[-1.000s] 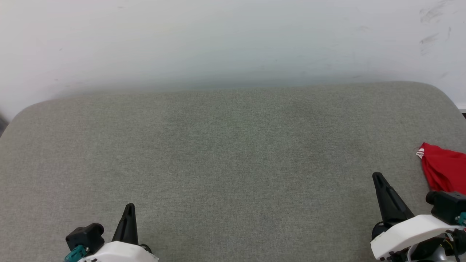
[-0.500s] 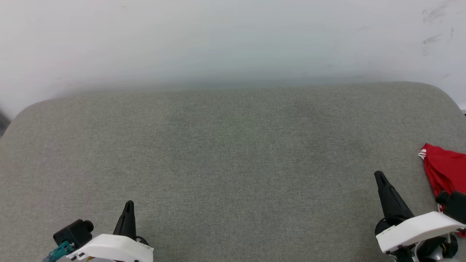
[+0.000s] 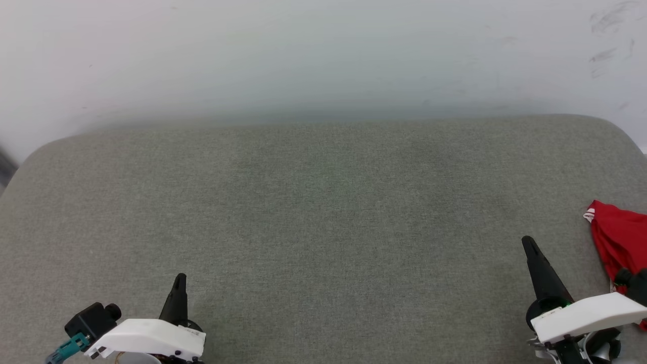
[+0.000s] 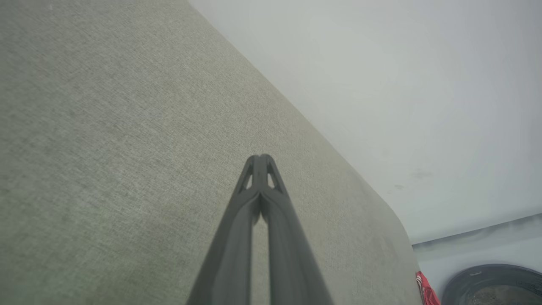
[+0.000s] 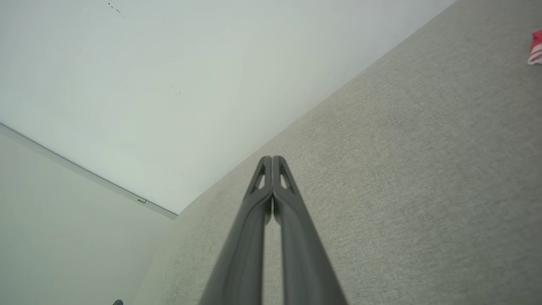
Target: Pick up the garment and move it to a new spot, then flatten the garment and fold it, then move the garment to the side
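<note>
One red shirt (image 3: 619, 240) lies bunched up at the far right edge of the grey padded top (image 3: 323, 212). You can see a bit of white and red trim at its corner. Your right gripper (image 3: 527, 241) is near the shirt, and its fingers do not touch it. The two dark fingers are pressed tight together and hold nothing. Your left gripper (image 3: 180, 279) is well apart from the shirt, low on the left. It is pinched tight too, with nothing in it. A pale wall (image 3: 323, 50) stands behind the padded top.

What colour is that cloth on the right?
The garment is red with white-striped trim; head view.
</note>
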You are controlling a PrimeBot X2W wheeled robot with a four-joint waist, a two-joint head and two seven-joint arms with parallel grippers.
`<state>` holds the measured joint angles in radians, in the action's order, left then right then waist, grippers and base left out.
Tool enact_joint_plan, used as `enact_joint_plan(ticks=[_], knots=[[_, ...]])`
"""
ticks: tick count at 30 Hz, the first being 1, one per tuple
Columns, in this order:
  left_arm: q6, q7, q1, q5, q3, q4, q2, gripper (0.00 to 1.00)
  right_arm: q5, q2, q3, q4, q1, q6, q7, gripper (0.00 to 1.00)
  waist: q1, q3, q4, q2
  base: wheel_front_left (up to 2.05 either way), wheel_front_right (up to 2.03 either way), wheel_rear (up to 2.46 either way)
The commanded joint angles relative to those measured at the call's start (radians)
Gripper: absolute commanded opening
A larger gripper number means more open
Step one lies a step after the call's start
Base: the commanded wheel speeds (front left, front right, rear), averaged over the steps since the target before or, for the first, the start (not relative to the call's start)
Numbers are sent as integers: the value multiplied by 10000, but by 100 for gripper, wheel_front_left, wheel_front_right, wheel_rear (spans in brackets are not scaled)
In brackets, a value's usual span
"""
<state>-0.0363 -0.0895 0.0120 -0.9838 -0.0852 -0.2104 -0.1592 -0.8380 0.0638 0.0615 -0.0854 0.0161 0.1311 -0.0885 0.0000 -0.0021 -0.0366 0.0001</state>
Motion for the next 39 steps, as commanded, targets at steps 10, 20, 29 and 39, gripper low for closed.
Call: enact_joint_plan(ticks=[10,20,29,39], knots=[[316,344,402,-1095,384,27,142,0,-1334,-26,113,-190,407,-2,-36,0,0,6,42,-1,0,0,0],[567,632,508,-2031,659,-39,298,0,-2471,-48,190,-440,510,-2,-75,0,0,12,86,-1,0,0,0],[764,879,610,-2802,888,-92,434,0,-3418,-66,255,-648,601,-3,-108,0,0,18,126,-1,0,0,0],[979,1126,691,-3582,1132,-148,574,0,-4365,-85,323,-862,696,-3,-146,0,0,24,170,-1,0,0,0]])
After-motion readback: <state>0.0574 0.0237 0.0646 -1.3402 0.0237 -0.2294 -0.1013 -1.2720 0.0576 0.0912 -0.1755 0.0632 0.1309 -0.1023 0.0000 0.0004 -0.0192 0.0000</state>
